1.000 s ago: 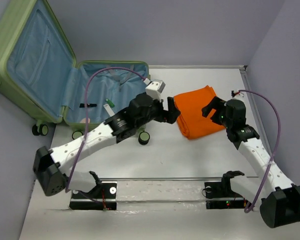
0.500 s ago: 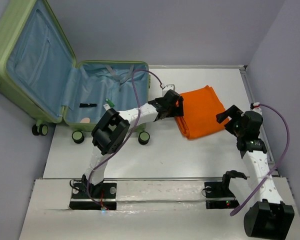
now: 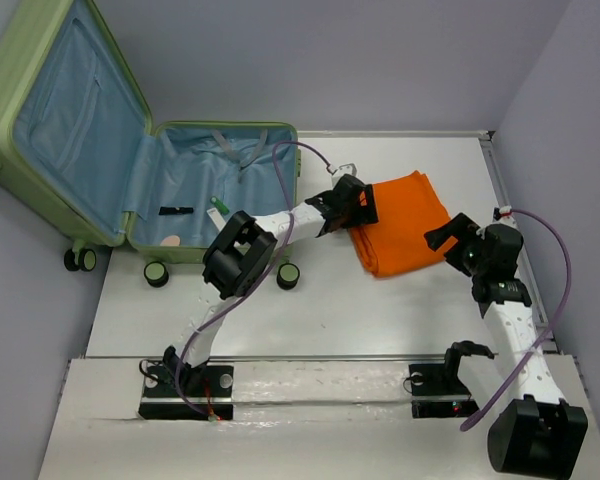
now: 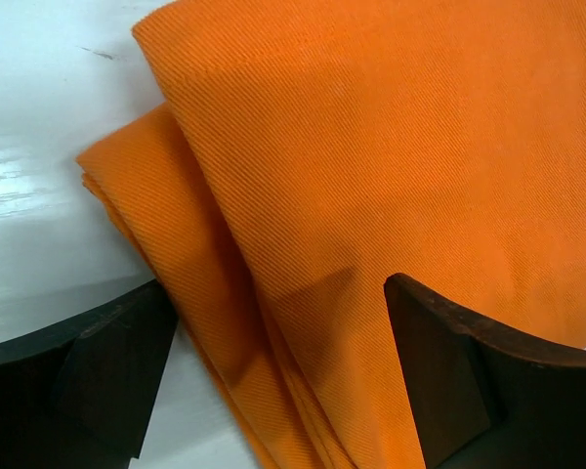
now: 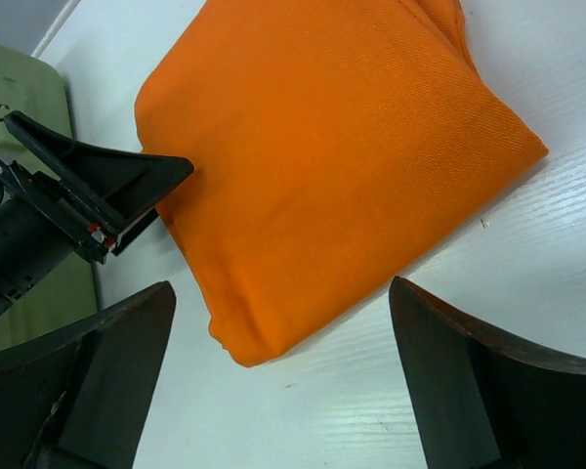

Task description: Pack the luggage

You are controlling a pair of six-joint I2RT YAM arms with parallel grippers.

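The luggage (image 3: 70,130) is a light-green hard-shell suitcase lying open at the back left, its lid leaning on the wall and its blue lining showing. A folded orange cloth (image 3: 408,225) lies on the white table to its right. My left gripper (image 3: 367,208) is open at the cloth's left edge. In the left wrist view (image 4: 283,381) its jaws straddle the cloth's (image 4: 371,176) folded edge. My right gripper (image 3: 446,231) is open and empty just off the cloth's near right side. In the right wrist view (image 5: 283,381) the cloth (image 5: 332,166) lies ahead of it.
Small items lie in the suitcase base: a black one (image 3: 176,210), a green-and-white one (image 3: 217,208) and a pinkish round one (image 3: 172,241). Caster wheels (image 3: 289,273) stick out at its near edge. Walls close the table at the back and right.
My left arm has stretched out and its gripper has moved right onto the cloth's left edge. My right gripper drew back to the right, then came a little way back toward the cloth.
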